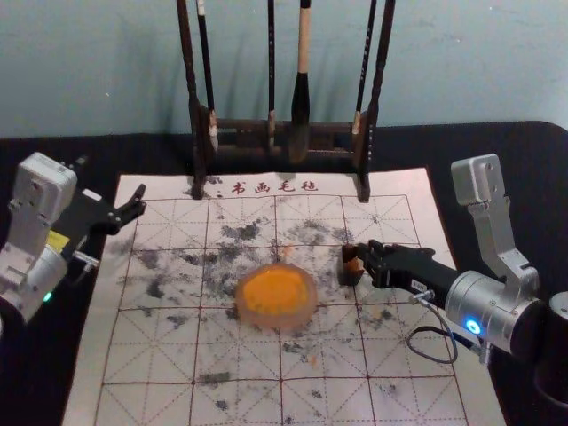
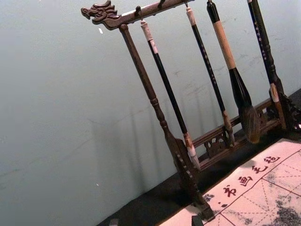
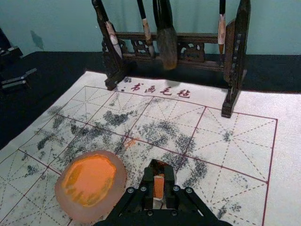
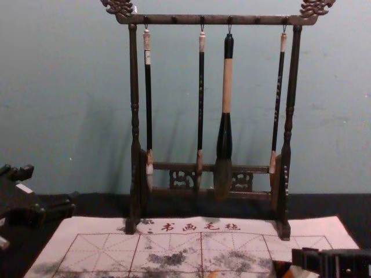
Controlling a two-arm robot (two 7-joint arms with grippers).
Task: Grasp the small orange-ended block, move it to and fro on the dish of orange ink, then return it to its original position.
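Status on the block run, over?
Right claw at orange-ended block, grip unclear. Left claw open, idle at far left. Path to ink dish looks clear.

Your right gripper (image 1: 364, 263) holds the orange-ended block (image 3: 158, 187) near the ink dish (image 3: 120, 175).
In your right wrist view, the block sits between the gripper's two black fingers, its orange part showing; the dish of orange ink rests on the gridded sheet (image 3: 244, 141), apart from the fingers, with the brush rack (image 3: 236, 56) beyond and your left gripper (image 4: 51, 186) farther off.
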